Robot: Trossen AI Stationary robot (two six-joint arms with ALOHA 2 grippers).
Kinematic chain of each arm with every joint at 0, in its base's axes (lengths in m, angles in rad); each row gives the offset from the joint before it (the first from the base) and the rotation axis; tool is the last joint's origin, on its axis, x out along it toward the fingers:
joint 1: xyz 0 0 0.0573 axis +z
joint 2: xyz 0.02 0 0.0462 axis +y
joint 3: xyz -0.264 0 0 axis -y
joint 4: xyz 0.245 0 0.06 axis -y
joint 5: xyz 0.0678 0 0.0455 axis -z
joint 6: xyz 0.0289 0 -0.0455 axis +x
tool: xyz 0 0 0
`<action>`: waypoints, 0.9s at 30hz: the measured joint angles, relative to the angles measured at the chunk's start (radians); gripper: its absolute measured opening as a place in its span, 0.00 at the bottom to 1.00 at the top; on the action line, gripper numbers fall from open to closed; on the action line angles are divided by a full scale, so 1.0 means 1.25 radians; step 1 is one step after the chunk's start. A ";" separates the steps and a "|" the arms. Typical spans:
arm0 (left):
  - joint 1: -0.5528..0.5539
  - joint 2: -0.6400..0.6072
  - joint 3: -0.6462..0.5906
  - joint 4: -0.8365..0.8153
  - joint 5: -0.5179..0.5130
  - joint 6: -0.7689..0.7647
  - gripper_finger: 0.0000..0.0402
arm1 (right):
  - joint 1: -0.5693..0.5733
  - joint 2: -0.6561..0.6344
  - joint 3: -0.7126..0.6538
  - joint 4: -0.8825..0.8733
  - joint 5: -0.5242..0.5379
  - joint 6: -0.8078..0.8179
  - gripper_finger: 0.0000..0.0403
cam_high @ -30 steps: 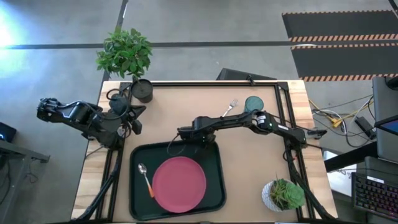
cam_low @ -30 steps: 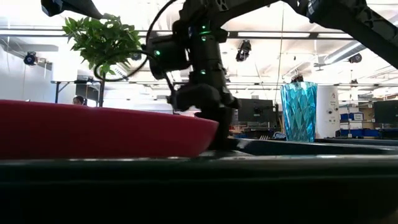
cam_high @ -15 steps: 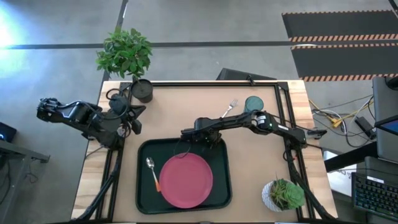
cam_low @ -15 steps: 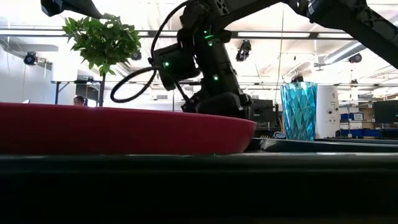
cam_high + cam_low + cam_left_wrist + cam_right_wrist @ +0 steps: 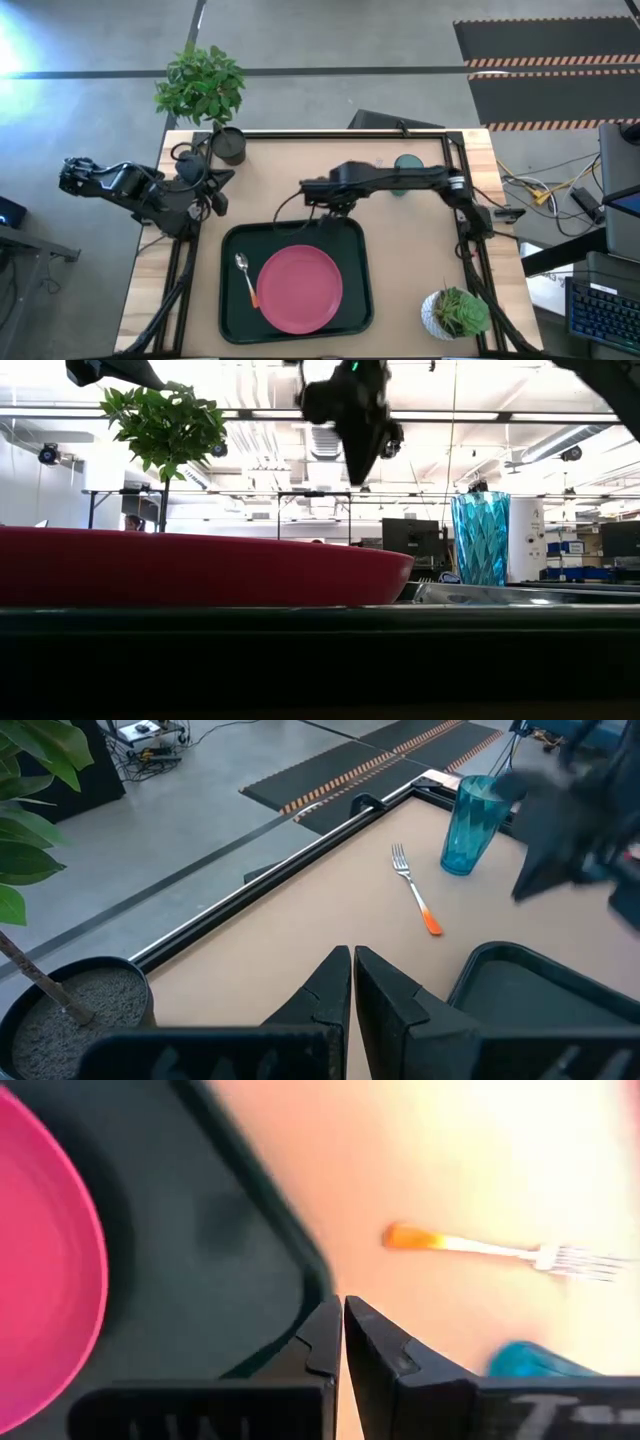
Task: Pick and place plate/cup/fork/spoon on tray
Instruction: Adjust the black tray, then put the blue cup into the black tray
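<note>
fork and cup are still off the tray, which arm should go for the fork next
Right. The right gripper hangs above the tray's far rim, close to the fork and cup. The left gripper sits folded at the table's left edge, farther off.

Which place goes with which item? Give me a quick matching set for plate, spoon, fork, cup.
Things:
1. plate
2. spoon
3. fork
4. cup

Places:
A. upright on the table, beyond the tray
B. flat on the bare table, off the tray
C. on the tray, beside the plate
D. on the tray, filling its middle

Pairs: 1-D, 2-C, 3-B, 4-A
</note>
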 joint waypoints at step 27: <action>0.000 0.025 0.000 0.007 0.000 -0.002 0.00 | -0.267 -0.293 -0.125 -0.086 0.029 0.002 0.34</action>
